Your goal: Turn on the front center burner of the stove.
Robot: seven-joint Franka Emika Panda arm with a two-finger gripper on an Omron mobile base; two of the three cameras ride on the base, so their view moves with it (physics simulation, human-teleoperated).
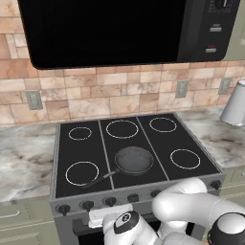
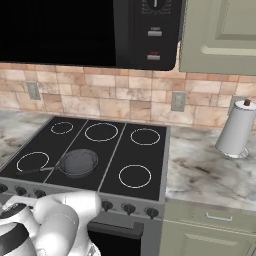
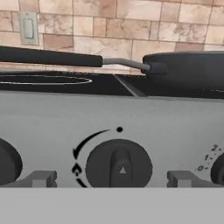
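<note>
- You are looking at the stove (image 1: pixel 136 191), a grey steel range with a black glass top set between two stretches of marbled surface (image 2: pixel 210 172).
- The front center burner (image 1: pixel 135 160) lies in the middle strip of the glass, near the front edge; you see no ring mark of its own there.
- A dark round frying pan (image 1: pixel 134 159) sits right on that zone, its long black handle (image 1: pixel 98 180) running toward the front left across the strip line.
- Five white rings mark the other zones: three along the back and one at the front of each side strip.
- A row of small black knobs runs along the stove's front panel; in the left base view some are hidden behind the white arm.
- In the hand view you face the front panel squarely, close up: one knob (image 3: pixel 119 168) sits dead ahead, pointer upright, a curved arrow mark to its left and a dot above.
- The pincer (image 3: pixel 111 180) shows two grey fingertips (image 3: pixel 39 178), wide apart, one to each side of that knob, gripping nothing; you cannot tell if they touch the panel.
- Above the stove hangs a big black microwave (image 2: pixel 100 30); a paper towel roll (image 2: pixel 235 131) stands upright on the surface to the right.
</note>
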